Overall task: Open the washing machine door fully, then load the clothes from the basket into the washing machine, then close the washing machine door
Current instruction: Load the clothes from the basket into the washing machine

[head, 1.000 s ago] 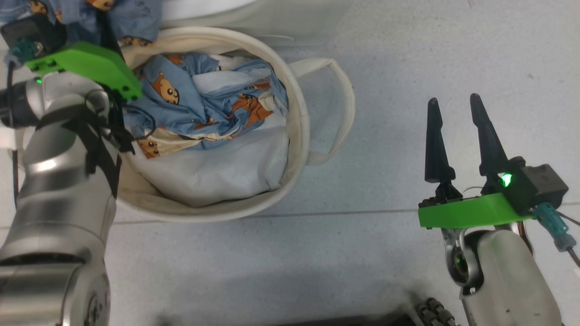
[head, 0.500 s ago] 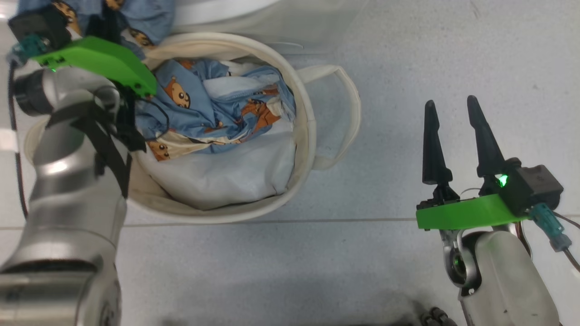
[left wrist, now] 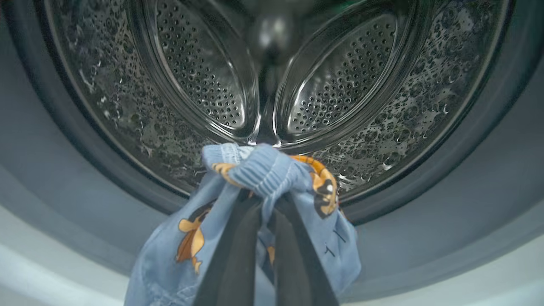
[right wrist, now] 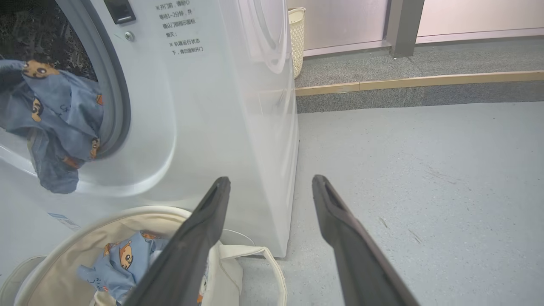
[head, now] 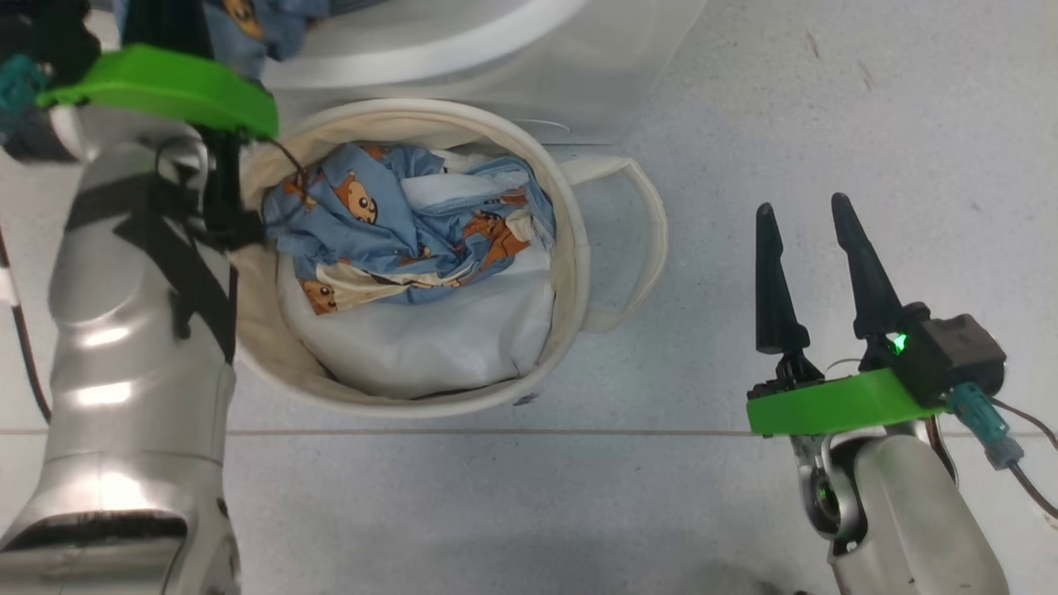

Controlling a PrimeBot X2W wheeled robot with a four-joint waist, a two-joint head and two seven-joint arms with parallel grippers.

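Loading is judged to be under way and partly done. The mouth of the washing machine (right wrist: 212,106) is found open, with the steel drum (left wrist: 340,85) and grey gasket (left wrist: 467,191) bare, so the door-opening step is taken as complete; how far the door is swung cannot be told. The left end effector (left wrist: 265,204) is clamped tight on one blue bear-print garment (left wrist: 272,170), which is held at the lip of the drum and hangs partly outside it, as noted in the right wrist view (right wrist: 51,106). No clothing is seen lying in the part of the drum that shows. More clothes (head: 397,223) of the same print are left in the basket (head: 570,248), bunched on a plain white liner (head: 430,339). The right end effector (head: 802,204) is held with fingers spread wide and nothing between them, well apart from the basket, above bare floor. Left to do, by this reading: the garment to be released inside, the rest to be fetched, the door to be shut. The basket is set on a pale grey speckled floor (head: 744,99), just before the machine. Behind, a raised step edged with a wooden strip (right wrist: 425,80), a woven cream bin (right wrist: 297,38) and pale pink wall panels (right wrist: 467,17) are recorded.
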